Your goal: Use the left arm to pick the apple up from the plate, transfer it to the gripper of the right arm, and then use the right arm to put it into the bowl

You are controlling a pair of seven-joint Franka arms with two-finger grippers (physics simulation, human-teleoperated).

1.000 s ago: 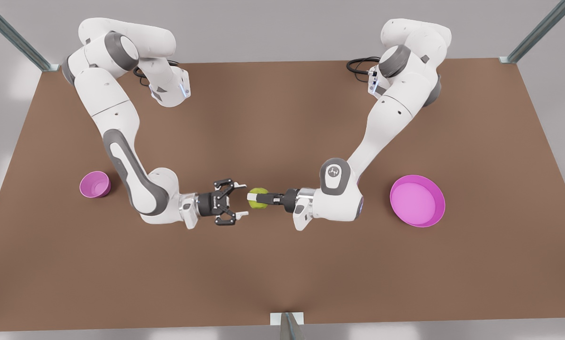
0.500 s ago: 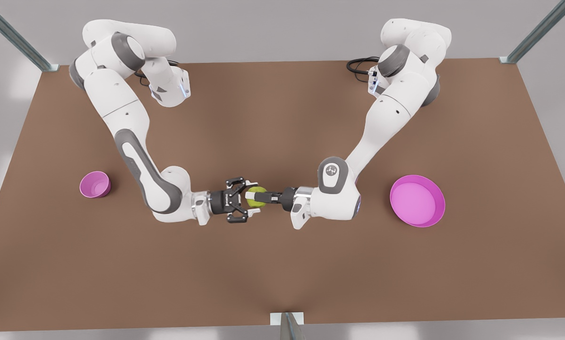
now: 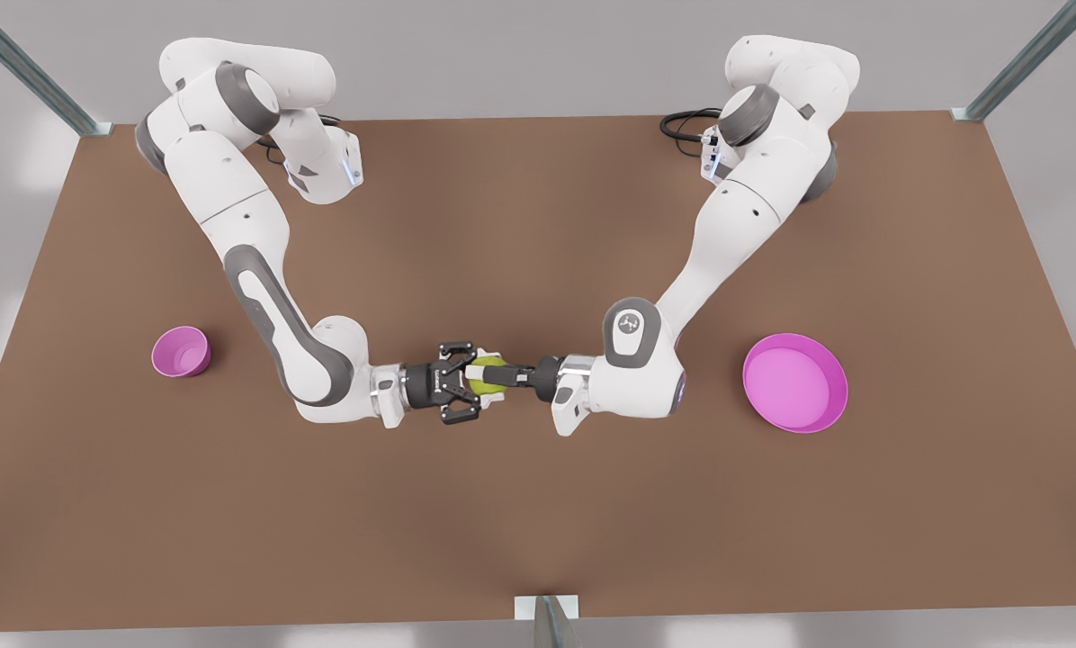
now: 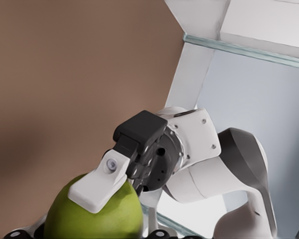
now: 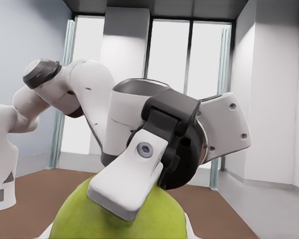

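The yellow-green apple [image 3: 486,378] hangs above the table's middle, between the two hands. My left gripper [image 3: 482,374], the white boxy hand reaching in from the front view's right, is shut on it. My right gripper [image 3: 491,381], the black linkage one from the front view's left, has closed its fingers on the apple from both sides. One of its white pads [image 4: 97,186] lies close over the apple [image 4: 94,216] in the left wrist view. In the right wrist view a left fingertip [image 5: 127,184] presses on the apple [image 5: 119,221]. The pink plate [image 3: 794,382] is bare at the front view's right. The small pink bowl [image 3: 181,351] sits at the left.
The brown table [image 3: 538,522] has metal frame posts at both back corners. A metal bracket [image 3: 547,616] sits at the middle of the front edge. The right arm's elbow [image 3: 322,369] hangs between the bowl and the apple.
The right arm has slid toward the front view's right until its fingers reached around the apple. The left gripper has held the apple nearly still, shifting slightly left.
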